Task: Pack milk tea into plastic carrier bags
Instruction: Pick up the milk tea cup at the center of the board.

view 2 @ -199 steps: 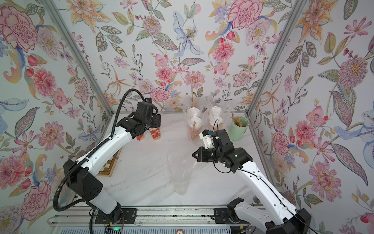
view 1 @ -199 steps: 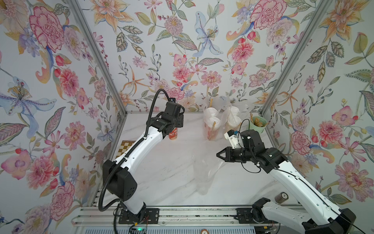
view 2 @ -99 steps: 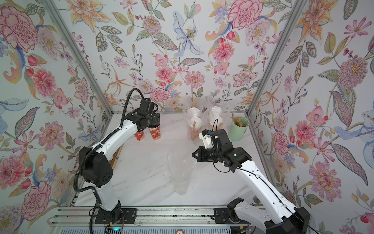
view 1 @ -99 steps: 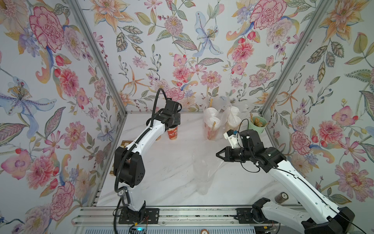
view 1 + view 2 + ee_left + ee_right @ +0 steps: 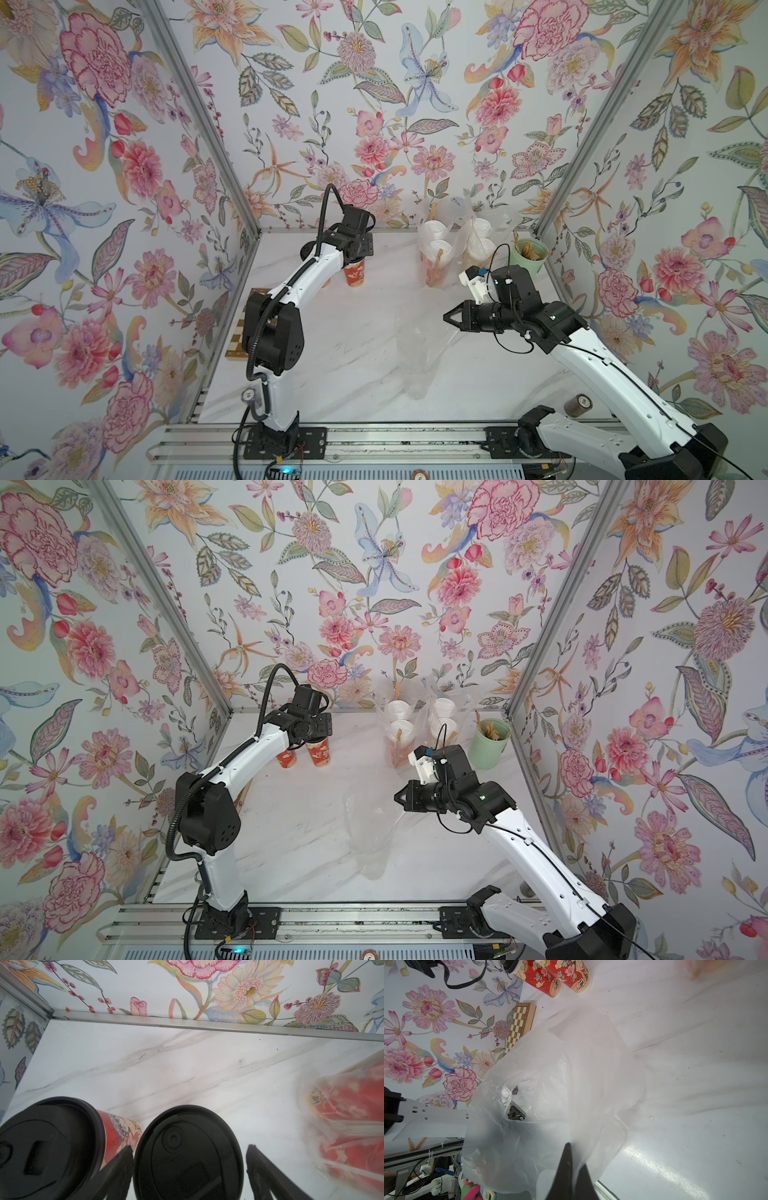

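The left gripper (image 5: 188, 1150) is hanging wide, straddling the upright black-lidded cup (image 5: 318, 752) at far left; the right gripper (image 5: 568, 1147) is pinching the empty bag (image 5: 415, 357) mid-table, nearer and rightward of that cup

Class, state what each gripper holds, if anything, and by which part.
Right gripper pinches the empty plastic bag at its upper edge. Left gripper holds nothing: open jaws straddle a black-lidded cup.

On the table (image 5: 291, 845)
Loose milk tea cups (image 5: 319, 754) stand side by side back left; packed carrier bags (image 5: 397, 746) back right, stick cup (image 5: 487, 748) beside them; empty carrier bag (image 5: 370, 833) centre.
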Robot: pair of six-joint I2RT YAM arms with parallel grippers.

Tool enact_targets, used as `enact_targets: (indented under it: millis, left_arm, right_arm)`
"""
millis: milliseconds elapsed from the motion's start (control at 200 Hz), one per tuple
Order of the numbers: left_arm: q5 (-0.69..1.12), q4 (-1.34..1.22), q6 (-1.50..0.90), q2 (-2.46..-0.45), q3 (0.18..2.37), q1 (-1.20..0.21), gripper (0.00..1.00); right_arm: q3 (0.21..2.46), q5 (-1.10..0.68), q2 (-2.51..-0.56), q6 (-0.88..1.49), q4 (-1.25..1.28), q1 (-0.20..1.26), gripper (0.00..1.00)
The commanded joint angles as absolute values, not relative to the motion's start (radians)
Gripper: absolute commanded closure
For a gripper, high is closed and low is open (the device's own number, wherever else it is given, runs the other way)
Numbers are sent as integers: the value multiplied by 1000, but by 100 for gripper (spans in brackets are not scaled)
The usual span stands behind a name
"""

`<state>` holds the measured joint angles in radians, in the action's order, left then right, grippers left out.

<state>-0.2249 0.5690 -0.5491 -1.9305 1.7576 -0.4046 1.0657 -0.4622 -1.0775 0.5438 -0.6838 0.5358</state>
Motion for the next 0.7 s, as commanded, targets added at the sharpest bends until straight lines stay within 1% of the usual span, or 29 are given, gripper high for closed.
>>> enact_targets:
  millis: [0, 175, 696]
  left_arm:
    - [-219, 555, -568, -1947, 1777, -393, 16]
    - [-219, 559, -569, -1946, 1762, -394, 19]
    - [-263, 573, -580, -1956, 1737, -396, 17]
  right_arm:
    - [1078, -452, -1074, 555, -678, 541, 100]
    - [1075, -458, -1072, 556, -678, 541, 100]
    - [1071, -456, -1069, 557, -678, 542, 100]
